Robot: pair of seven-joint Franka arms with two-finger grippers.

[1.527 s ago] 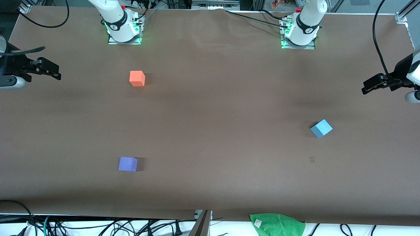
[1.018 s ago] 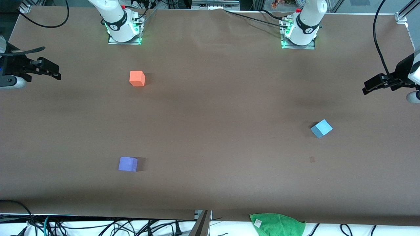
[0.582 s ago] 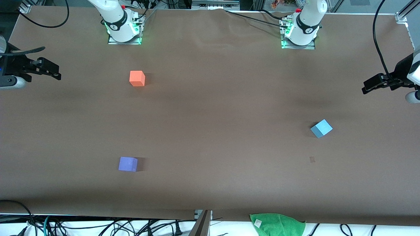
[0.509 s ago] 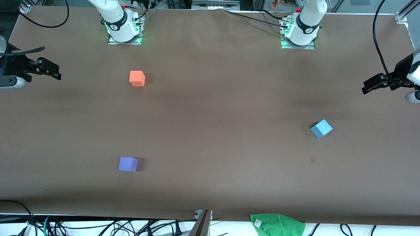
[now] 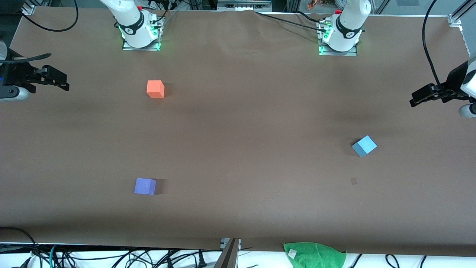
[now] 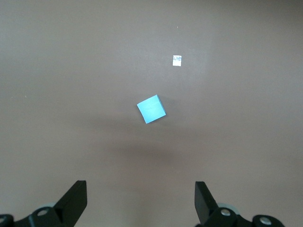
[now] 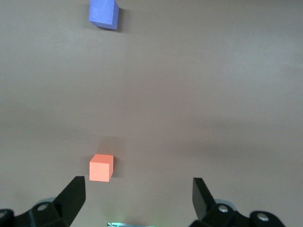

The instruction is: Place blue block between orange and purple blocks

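The right gripper point(image 5: 61, 83) hangs up high over the right arm's end of the table point(image 5: 238, 123). Its two fingers point(image 7: 71, 196) are spread wide apart and hold nothing.

Next comes the orange block point(image 5: 155, 89). It sits on the table near the right arm's base point(image 5: 139, 31). The purple block point(image 5: 145, 186) sits much nearer the front camera, about in line with the orange one. The two are well apart, and nothing lies in the gap between them.

The blue block point(image 5: 364, 145) sits alone toward the left arm's end of the table, turned a bit on a corner. It is well apart from the other two blocks. A tiny mark point(image 5: 353, 181) is on the table near it. Nothing stands around it.

The left gripper point(image 5: 420, 98) hangs up high over the left arm's end of the table. Its fingers point(image 6: 73, 201) are wide apart too, and empty.

The table has a plain brown cover. A green cloth point(image 5: 314, 255) lies at the edge nearest the camera, and black cables point(image 5: 111, 257) run along that edge.
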